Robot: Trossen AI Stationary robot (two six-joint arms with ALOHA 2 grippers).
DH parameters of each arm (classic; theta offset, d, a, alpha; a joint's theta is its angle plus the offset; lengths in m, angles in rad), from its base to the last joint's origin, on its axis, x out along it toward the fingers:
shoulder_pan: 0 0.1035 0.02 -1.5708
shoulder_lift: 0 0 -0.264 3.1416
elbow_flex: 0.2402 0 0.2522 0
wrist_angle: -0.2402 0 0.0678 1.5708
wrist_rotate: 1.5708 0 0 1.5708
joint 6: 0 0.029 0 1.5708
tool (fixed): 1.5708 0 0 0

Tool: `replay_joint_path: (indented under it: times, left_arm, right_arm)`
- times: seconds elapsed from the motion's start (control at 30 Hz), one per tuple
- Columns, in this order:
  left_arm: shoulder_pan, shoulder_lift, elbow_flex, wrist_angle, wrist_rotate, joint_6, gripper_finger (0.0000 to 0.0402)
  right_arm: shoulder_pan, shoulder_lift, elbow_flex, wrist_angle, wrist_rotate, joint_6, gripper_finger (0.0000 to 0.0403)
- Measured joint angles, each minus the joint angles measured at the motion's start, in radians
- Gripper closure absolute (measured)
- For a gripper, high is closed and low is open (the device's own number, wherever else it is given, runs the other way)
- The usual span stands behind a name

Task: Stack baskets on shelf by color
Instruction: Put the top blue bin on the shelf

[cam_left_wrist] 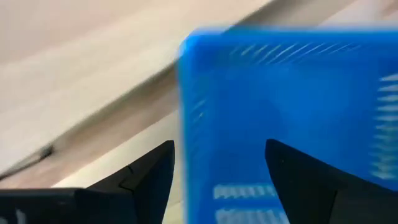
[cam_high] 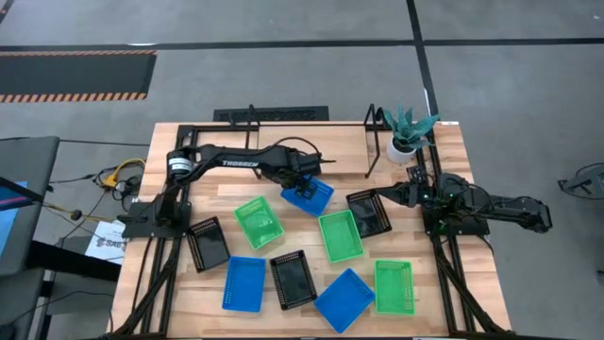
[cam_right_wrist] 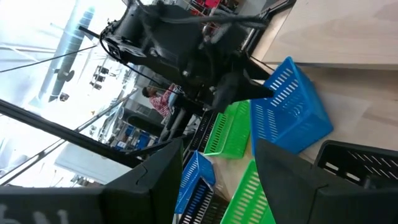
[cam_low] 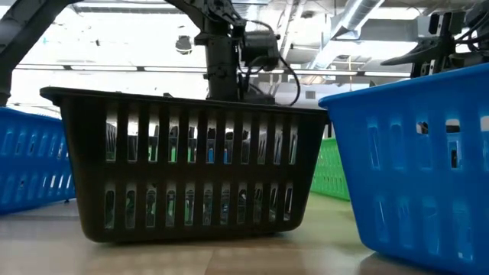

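Nine baskets lie scattered on the table: three blue, three green, three black. The shelf stands bare at the far edge. My left gripper is open over the far blue basket, one finger outside its wall, the other inside. My right gripper is open beside the black basket, which is not between its fingers. My left gripper comes at the blue basket's end wall from above, a finger on each side of it. The gap is far wider than the wall, and I cannot tell whether either finger touches it.
A white plant pot stands at the shelf's right end, close behind my right gripper. In the low view a black basket fills the front, with blue baskets on either side. Bare wood shows between the shelf and the baskets.
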Motion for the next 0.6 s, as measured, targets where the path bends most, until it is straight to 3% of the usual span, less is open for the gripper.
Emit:
replay_joint_path:
  times: [0.2,0.6]
  left_arm:
    - [-0.001,0.007,0.000,0.007,0.004,0.008,0.0196]
    - [0.000,0.007,0.000,0.012,0.002,0.053,0.0362]
  right_arm:
    - [0.000,0.000,0.000,-0.002,0.000,0.000,0.0179]
    - [-0.001,0.000,0.000,-0.002,0.000,-0.014,0.0179]
